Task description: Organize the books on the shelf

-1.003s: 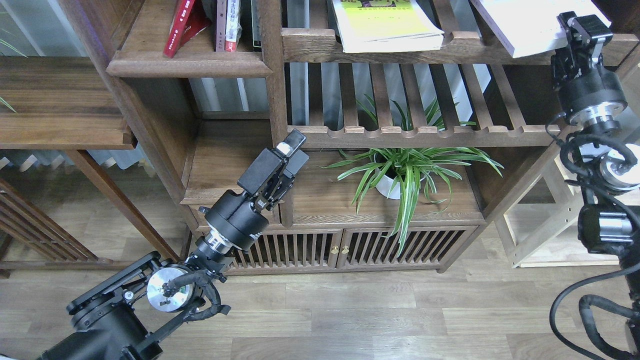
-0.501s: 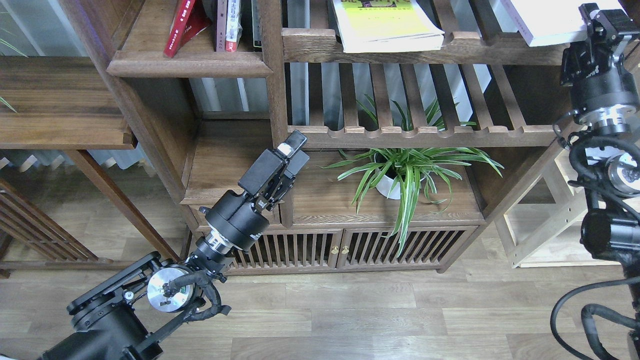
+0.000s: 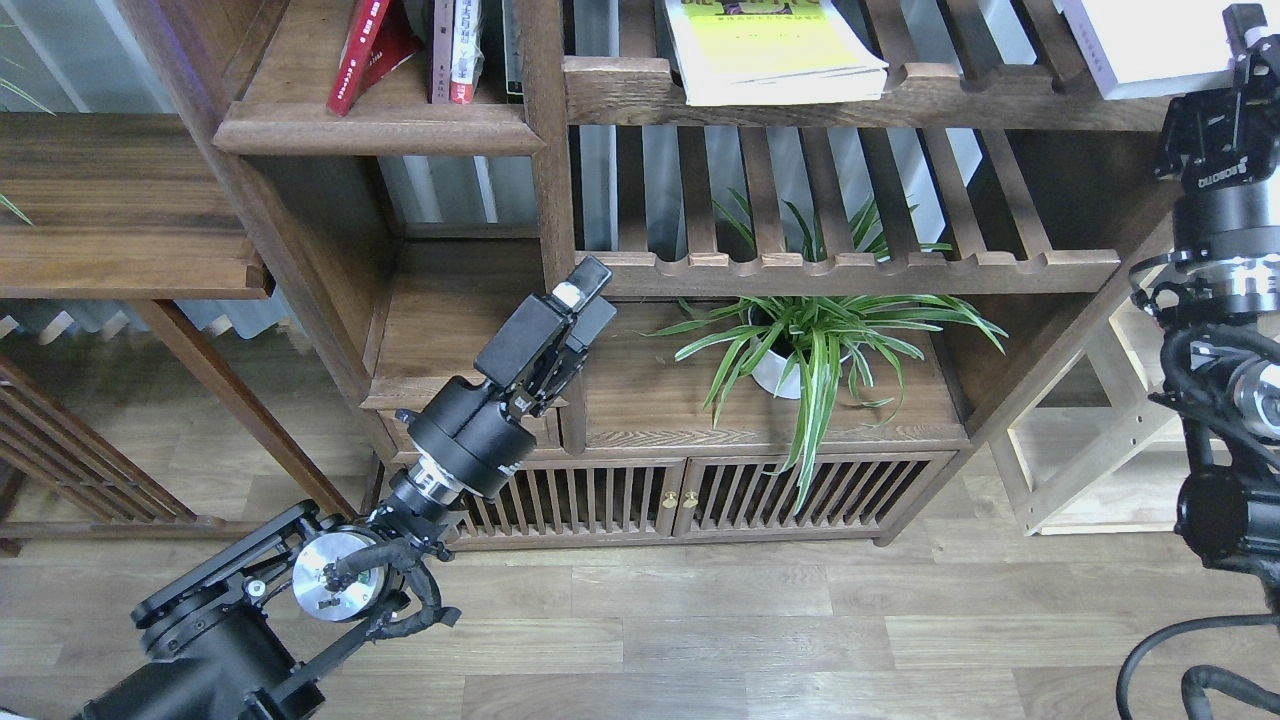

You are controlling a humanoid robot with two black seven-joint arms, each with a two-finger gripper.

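Where the head view looks down on the dark wooden bookcase, the left gripper (image 3: 585, 300) hangs in front of the middle post, its two fingers lying close together with nothing between them, well below the books. Up at the top right corner the right gripper (image 3: 1243, 45) reaches to the edge of the picture; it sits against the near corner of the white book (image 3: 1150, 50), and its fingers, dark and partly cut off, are closed on the book and holding it. That white book is held above the upper slatted rack (image 3: 950, 95), at its right end, with its corner sticking out past the front rail. The yellow-green book (image 3: 770, 50) lies flat on the same rack further left, its white page edges facing forward over the rail. On the solid shelf (image 3: 375, 130) with the rounded front lip, at the top left, the red book (image 3: 358, 55) leans to the right, and a couple of other books (image 3: 458, 50) stand upright just beside it, against the post. Below the lower slatted rack a potted plant (image 3: 815, 345) stands on the cabinet top (image 3: 650, 400), well apart from both grippers.
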